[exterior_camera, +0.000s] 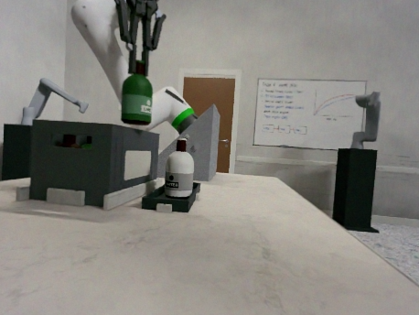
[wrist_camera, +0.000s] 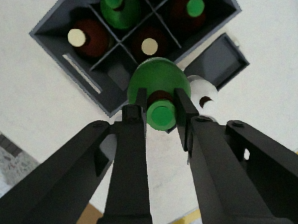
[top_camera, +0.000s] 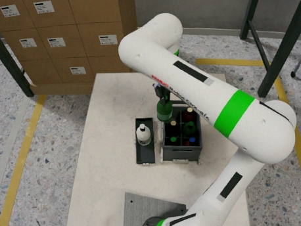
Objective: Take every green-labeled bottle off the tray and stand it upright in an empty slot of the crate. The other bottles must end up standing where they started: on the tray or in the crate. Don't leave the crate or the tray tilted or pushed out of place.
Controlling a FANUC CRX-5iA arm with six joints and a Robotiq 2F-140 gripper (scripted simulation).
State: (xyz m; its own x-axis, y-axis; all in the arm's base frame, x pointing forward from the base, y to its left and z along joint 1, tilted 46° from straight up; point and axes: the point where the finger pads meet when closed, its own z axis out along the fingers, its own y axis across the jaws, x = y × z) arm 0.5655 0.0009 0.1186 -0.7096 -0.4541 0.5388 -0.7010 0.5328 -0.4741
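Observation:
My gripper (top_camera: pixel 165 98) (exterior_camera: pixel 139 70) (wrist_camera: pixel 160 101) is shut on the neck of a green bottle (top_camera: pixel 164 112) (exterior_camera: pixel 136 97) (wrist_camera: pixel 156 75). The bottle hangs upright above the left edge of the crate (top_camera: pixel 181 154) (exterior_camera: pixel 70 170) (wrist_camera: pixel 55 53), near its back-left slot, clear of the rim. That slot shows empty in the wrist view. The crate's other slots hold a green bottle (top_camera: pixel 189 129) (wrist_camera: pixel 121 15), two brown cream-capped bottles and bottles with a green cap (top_camera: pixel 173 139) and a blue cap (top_camera: pixel 192 140). A white bottle (top_camera: pixel 143 135) (exterior_camera: pixel 179 176) (wrist_camera: pixel 202 89) stands on the tray (top_camera: pixel 145 157) (exterior_camera: pixel 171 203).
The tray lies close beside the crate, with a narrow gap between them. Pale brackets (top_camera: pixel 181 161) (exterior_camera: pixel 65 197) sit along the crate's base. The robot's forearm (top_camera: pixel 194 85) reaches over the crate's right side in the top view. Stacked cartons (top_camera: pixel 66 26) stand behind the table.

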